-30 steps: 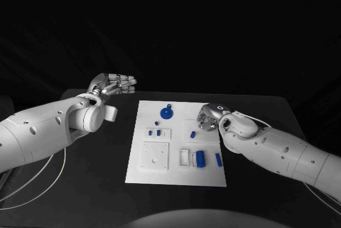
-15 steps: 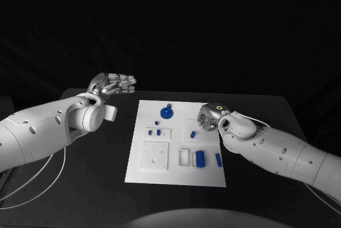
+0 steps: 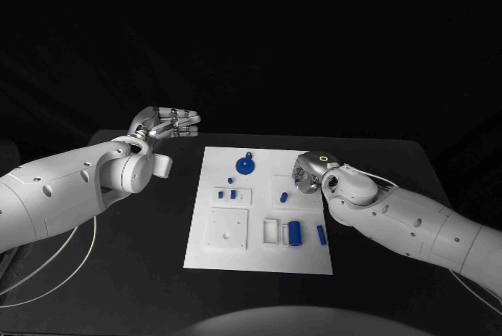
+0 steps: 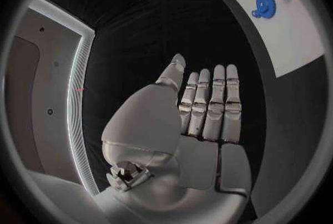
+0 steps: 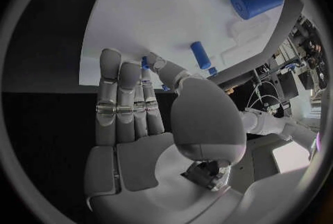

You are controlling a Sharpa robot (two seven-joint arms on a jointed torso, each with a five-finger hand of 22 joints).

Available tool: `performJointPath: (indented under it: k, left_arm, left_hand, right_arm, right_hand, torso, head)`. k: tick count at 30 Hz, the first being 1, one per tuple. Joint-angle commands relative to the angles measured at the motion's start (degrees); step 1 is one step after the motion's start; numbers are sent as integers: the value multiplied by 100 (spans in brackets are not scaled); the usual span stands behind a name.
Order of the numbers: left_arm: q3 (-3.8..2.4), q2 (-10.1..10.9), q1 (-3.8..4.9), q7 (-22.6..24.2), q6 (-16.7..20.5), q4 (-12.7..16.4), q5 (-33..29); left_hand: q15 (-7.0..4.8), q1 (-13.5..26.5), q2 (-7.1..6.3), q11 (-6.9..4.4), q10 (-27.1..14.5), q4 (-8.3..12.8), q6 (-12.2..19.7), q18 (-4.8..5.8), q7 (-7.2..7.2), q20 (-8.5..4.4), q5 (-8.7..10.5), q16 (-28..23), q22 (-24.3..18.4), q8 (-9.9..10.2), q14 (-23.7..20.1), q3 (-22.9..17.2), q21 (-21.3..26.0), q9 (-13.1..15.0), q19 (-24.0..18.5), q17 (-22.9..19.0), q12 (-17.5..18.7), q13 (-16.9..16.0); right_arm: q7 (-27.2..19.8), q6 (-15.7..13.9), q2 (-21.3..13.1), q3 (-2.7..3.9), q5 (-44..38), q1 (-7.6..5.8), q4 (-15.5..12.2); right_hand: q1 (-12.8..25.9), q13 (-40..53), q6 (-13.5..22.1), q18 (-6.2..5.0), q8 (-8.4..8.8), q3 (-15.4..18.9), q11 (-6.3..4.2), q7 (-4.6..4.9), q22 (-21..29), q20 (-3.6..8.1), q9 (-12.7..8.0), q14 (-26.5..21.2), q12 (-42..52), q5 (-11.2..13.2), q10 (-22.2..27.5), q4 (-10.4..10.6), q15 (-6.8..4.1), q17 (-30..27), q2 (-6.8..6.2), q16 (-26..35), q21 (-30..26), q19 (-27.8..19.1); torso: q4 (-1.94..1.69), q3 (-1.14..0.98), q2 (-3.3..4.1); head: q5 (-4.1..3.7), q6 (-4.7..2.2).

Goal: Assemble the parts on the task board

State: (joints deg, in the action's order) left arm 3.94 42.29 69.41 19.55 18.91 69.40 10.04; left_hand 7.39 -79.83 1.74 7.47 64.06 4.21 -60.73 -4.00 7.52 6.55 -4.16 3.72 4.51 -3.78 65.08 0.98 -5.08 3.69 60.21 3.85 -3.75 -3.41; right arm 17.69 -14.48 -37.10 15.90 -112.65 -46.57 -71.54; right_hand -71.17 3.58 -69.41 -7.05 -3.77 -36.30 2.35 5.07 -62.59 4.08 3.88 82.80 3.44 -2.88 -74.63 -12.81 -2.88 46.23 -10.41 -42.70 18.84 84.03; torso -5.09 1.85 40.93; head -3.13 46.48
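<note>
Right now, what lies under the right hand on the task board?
The right hand hovers over the task board near a small blue peg. Its fingertips cover part of the board; a small blue piece can be seen right at them.

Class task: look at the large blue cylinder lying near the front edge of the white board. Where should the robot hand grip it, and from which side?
Probably across the middle of the large blue cylinder, coming down from above. It lies on its side on the task board, so its curved flanks are exposed, with a small blue piece to one side and a white block to the other. The right robot hand is nearer.

Left hand (image 3: 167,123) empty beyond the task board (image 3: 264,209); right hand (image 3: 307,172) over its blue parts (image 3: 296,233).
</note>
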Motion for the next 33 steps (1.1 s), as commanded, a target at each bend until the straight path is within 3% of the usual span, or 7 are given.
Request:
performJointPath:
  k: [1, 13, 20, 25, 33]
  left_arm:
    - [-6, -1, 11, 24, -84, 7, -25]
    - [-6, 5, 12, 21, -83, 7, -25]
    - [-6, 2, 12, 20, -88, 4, -25]
    - [-6, 1, 12, 19, -94, 1, -25]
    - [-6, -1, 12, 15, -99, -2, -25]
  left_hand:
    - [3, -27, 4, 6, -13, -31, 16, -47, 21, 21, 28, -23, -7, 14, -46, -11, -19, 3, -4, -2, 30, 5]
    - [5, -24, 8, 9, -18, -45, 17, -51, 22, 24, 26, -23, -12, 13, -50, -10, -19, 3, -6, -2, 30, 4]
    - [5, -23, 11, 9, -19, -48, 16, -51, 22, 24, 25, -22, -12, 12, -50, -10, -19, 3, -7, -2, 30, 5]
    - [5, -30, 14, 8, -18, -56, 5, -52, 15, 25, 25, -23, -14, 12, -51, -13, -20, 3, -6, -2, 29, 4]
    - [5, -30, 14, 8, -18, -56, 5, -52, 15, 25, 25, -23, -14, 12, -51, -13, -20, 3, -6, -2, 29, 4]
  right_arm:
    - [33, 57, 0, -5, -104, 5, -6]
    - [5, 72, 15, -14, -65, 7, 6]
    - [-41, 21, 34, -17, 8, 9, 2]
    - [-41, -5, 47, -18, 5, 12, 9]
    - [40, -100, 54, -19, -89, 16, 44]
  right_hand:
    - [32, -4, 39, -32, 14, -28, 2, 10, 5, 8, -1, 8, 0, 1, 21, 1, 11, -9, -36, 8, 6, 205]
    - [-8, 0, 5, -52, 13, -117, -6, 10, -16, 6, 3, 2, 1, -17, -19, -2, 5, -14, 0, -11, 28, 202]
    - [-18, 7, -168, -30, 7, -59, -70, -31, -32, 34, 20, 13, 5, -22, -186, 30, -32, -20, 154, -26, 47, 206]
    - [-84, 14, -375, 11, 6, 6, -135, -68, -51, 85, 51, 17, 6, -17, -384, -26, -81, -23, 345, -26, 95, 209]
    - [-70, 10, -463, 50, 3, -21, -166, -98, -93, 139, 59, 26, 9, 12, -483, -149, -122, -4, 452, -16, 170, 211]
  torso:
    - [-2, -1, 1]
    - [-3, 0, 2]
    - [-2, 0, 1]
    - [-3, 0, 2]
    - [-3, 2, 1]
  head:
    - [-4, 5]
    - [-8, 15]
    - [-4, 21]
    - [-8, 29]
    - [-4, 26]
